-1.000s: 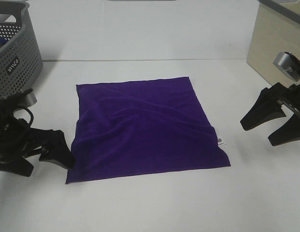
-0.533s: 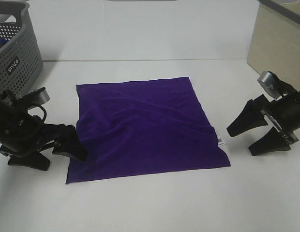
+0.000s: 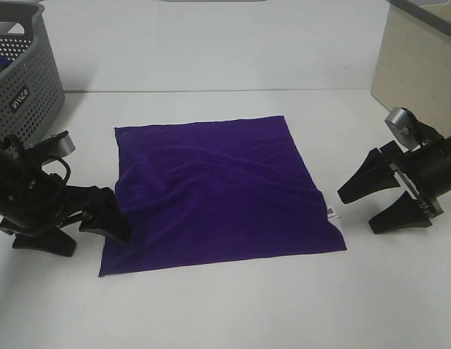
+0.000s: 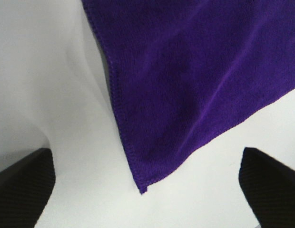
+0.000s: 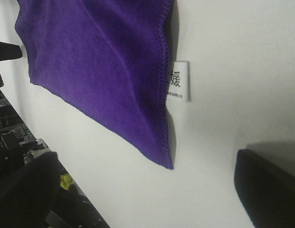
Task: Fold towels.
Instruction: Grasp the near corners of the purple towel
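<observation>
Your purple towel (image 3: 218, 193) lies flat on the table (image 3: 211, 313), with the left gripper (image 3: 102, 242) and right gripper (image 3: 355, 213) spread wide by its near corners. Come in shallow and you'll probably bunch the cloth, or nab only the white tag (image 3: 331, 213).

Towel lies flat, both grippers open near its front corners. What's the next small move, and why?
Probably lower the left gripper onto the towel and pinch its near-left corner. The left wrist view shows that corner lying between the open fingers, not yet gripped. The right gripper is likewise open, facing the corner by the white tag.
</observation>
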Robot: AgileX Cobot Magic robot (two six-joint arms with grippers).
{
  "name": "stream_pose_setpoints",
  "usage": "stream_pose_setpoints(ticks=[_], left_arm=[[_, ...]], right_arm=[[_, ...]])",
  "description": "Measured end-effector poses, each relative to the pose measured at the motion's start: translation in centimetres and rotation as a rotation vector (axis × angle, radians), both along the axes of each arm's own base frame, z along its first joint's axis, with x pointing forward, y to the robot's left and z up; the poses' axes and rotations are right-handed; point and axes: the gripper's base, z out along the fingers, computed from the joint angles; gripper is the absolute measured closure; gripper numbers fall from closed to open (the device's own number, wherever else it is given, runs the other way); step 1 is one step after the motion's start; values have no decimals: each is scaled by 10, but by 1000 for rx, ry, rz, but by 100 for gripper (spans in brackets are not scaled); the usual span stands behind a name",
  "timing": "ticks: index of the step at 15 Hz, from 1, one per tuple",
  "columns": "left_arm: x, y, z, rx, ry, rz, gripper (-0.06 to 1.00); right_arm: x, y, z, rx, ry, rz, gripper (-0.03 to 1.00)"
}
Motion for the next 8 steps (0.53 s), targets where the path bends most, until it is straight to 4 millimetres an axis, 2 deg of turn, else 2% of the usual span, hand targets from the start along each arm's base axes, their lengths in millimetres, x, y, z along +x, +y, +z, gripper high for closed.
stream_pose_setpoints(ticks=[4,6,8], left_arm=[[1,0,0,0,-1,0,-4],[6,-2,-2,-17,12,-12,-4],[20,-11,-6,-72,67,-22,-3]], right_arm=[[2,7,-2,-49,65,-55,4],[1,27,-4,-93,75,-11,10],[0,56,-8,-125,79,55,19]])
